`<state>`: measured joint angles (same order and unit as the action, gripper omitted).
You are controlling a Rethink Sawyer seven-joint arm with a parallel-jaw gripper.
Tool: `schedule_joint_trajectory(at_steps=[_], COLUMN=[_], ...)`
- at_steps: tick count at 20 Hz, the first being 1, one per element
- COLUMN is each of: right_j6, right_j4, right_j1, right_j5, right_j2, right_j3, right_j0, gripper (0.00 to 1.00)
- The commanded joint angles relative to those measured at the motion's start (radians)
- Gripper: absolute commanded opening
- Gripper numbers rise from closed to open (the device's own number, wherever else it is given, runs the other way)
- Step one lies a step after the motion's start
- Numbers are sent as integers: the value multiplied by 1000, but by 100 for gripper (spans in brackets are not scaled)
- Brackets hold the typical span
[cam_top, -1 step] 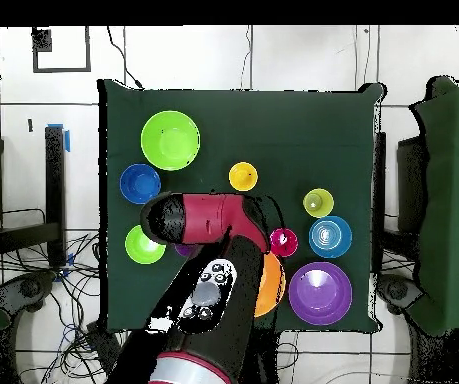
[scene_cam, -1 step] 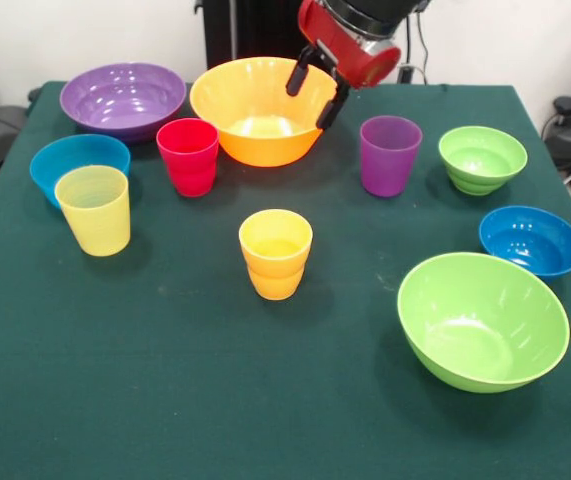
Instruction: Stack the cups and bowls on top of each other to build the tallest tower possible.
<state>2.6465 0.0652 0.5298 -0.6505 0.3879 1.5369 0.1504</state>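
Observation:
My gripper point(scene_cam, -1 step: 315, 90) hangs open and empty above the right rim of the large orange bowl point(scene_cam, -1 step: 262, 110). All the cups stand upright and apart: red-pink point(scene_cam, -1 step: 188, 155), pale yellow point(scene_cam, -1 step: 93, 208), yellow-orange point(scene_cam, -1 step: 276, 252) and purple point(scene_cam, -1 step: 389, 154). The large purple bowl point(scene_cam, -1 step: 123, 98) sits at the back left, and a small blue bowl point(scene_cam, -1 step: 80, 160) is behind the pale yellow cup. On the right are a small lime green bowl point(scene_cam, -1 step: 482, 158), another small blue bowl point(scene_cam, -1 step: 531, 240) and the large lime green bowl point(scene_cam, -1 step: 482, 318). No tower shows; nothing is stacked.
Everything rests on a dark green cloth point(scene_cam, -1 step: 165, 380). In the overhead view the red arm point(cam_top, -1 step: 198, 218) covers the purple cup and part of the orange bowl point(cam_top, -1 step: 270, 285). Cables and dark chairs surround the table.

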Motion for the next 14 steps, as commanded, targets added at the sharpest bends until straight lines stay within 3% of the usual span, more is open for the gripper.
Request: schedule_joint_trajectory(at_steps=[1, 14], right_j6=[158, 137], right_j4=[-63, -82], right_j1=[-64, -94], right_j5=[54, 95], right_j2=[-82, -65], right_j3=[-53, -27], right_j0=[6, 13], gripper=[100, 100])
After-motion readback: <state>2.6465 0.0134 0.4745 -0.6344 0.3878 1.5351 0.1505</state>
